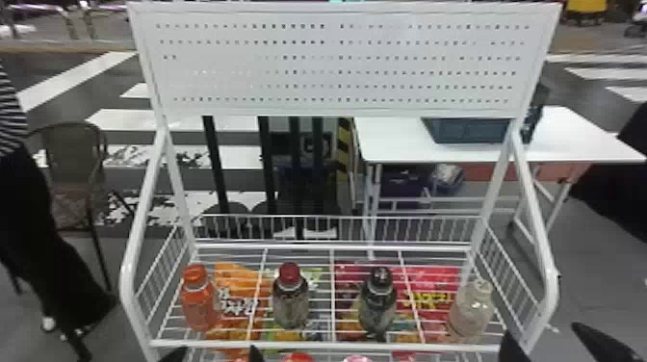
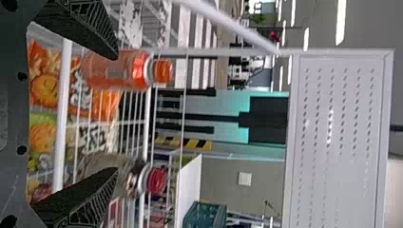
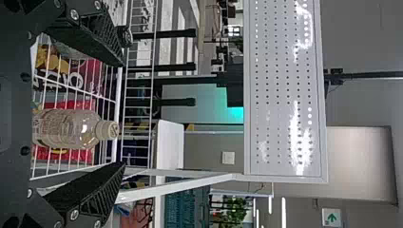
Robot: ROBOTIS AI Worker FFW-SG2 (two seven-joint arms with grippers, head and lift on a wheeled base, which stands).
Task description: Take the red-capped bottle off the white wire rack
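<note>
Head view: The red-capped, dark-shouldered plastic bottle [image 1: 291,303] stands upright on the white wire rack [image 1: 308,344], between the all-orange plastic bottle [image 1: 199,301] and the black-capped plastic bottle [image 1: 378,303]. Insufficient sideways clearance risks toppling either neighbour.

Left wrist view: The black left gripper [image 2: 117,114] has its fingers apart, spanning the gap between orange and red caps. Advancing without realignment could ram the required bottle or tip the orange one.

Right wrist view: The black right gripper [image 3: 125,114] is spread about the clear, pale-capped bottle [image 3: 71,129]; closure risks wrong-item pickup.
</note>
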